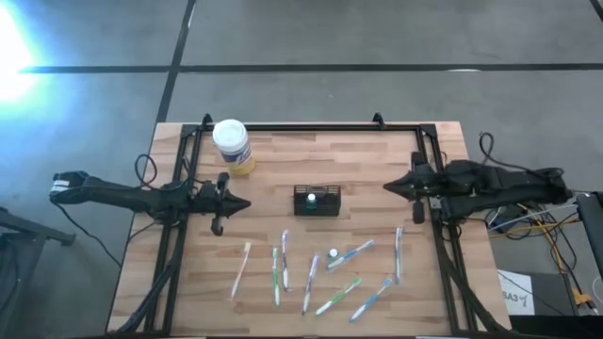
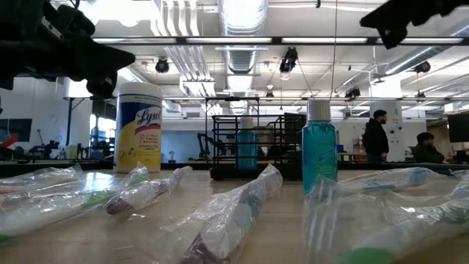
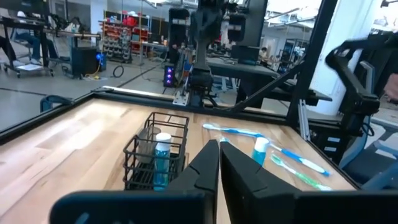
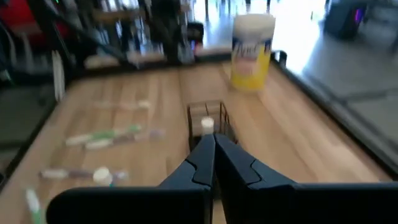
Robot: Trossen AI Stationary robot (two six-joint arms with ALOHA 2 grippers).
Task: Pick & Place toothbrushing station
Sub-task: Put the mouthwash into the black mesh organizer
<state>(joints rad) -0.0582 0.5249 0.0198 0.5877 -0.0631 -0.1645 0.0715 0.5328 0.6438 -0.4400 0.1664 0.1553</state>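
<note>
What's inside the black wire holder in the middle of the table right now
The black wire holder contains one small bottle of blue liquid with a white cap, standing upright. No toothbrush is in it. The holder's floor is hidden behind the wire sides and the left gripper.

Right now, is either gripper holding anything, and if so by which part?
Nothing is held. The left gripper and the right gripper are both shut on air, either side of the toothbrushing station, clear of it.
</note>
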